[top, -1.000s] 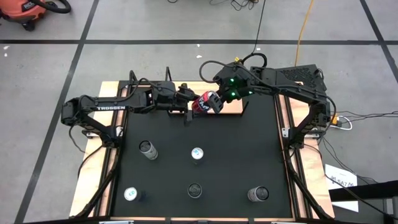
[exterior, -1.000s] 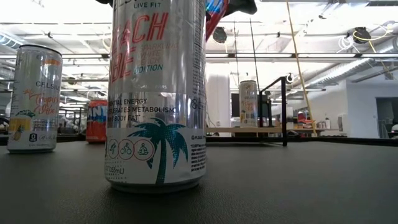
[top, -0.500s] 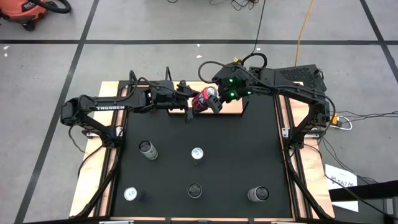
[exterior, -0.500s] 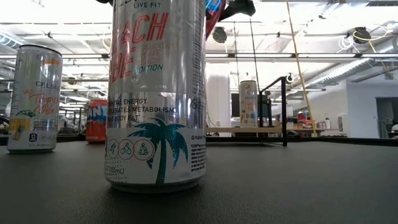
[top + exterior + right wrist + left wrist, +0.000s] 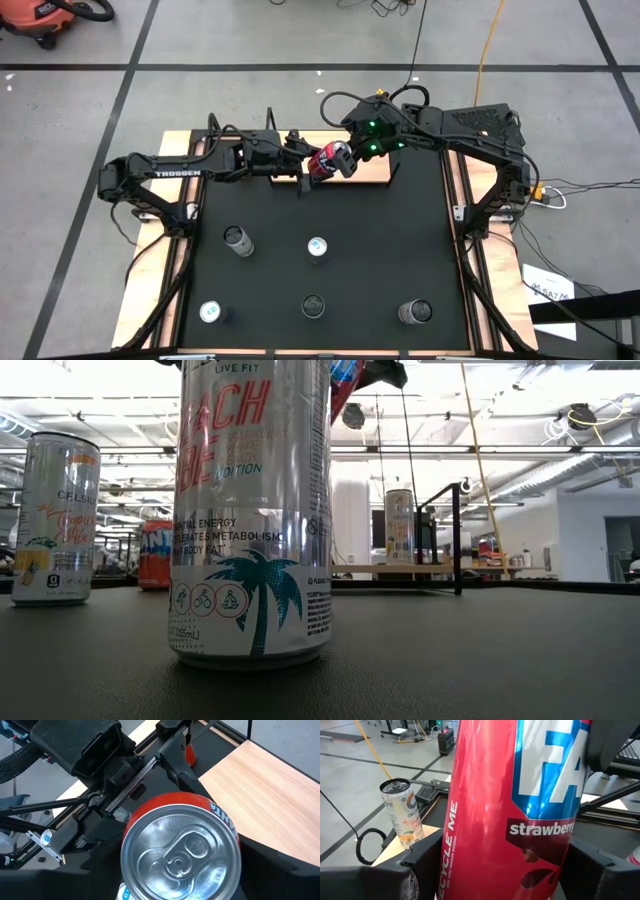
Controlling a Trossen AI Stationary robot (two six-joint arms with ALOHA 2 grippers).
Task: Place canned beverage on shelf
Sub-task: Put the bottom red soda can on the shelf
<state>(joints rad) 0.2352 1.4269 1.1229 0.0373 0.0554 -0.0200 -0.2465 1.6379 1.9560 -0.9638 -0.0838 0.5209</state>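
Red strawberry can (image 5: 327, 163) tilted, top end toward the right arm, raised above the back edge of the desk (image 5: 400, 250), beside the shelf (image 5: 372, 170). Left gripper (image 5: 303, 165) pinching the can: dark fingers (image 5: 427, 857) pressed on both sides of the red body in the left wrist view. Right gripper (image 5: 345, 160) at the can's top end, silver lid (image 5: 181, 852) filling the right wrist view; fingers spread about the can's width, contact with the can not discernible. Light wooden board of the shelf just behind and to the right of the can, thin black posts (image 5: 392, 172) at its end. One white can (image 5: 402, 812) standing upright on the shelf, seen past the red can in the left wrist view. Six further cans upright on the black desk, well apart from the grippers: a red one at the back by the left arm, two in a middle row (image 5: 238, 240) (image 5: 317, 247), three in the front row (image 5: 210, 313) (image 5: 313, 305) (image 5: 414, 312). Nearest silver can (image 5: 250, 510) with palm-tree print dominating the low view, red can's underside (image 5: 342, 380) partly visible above it
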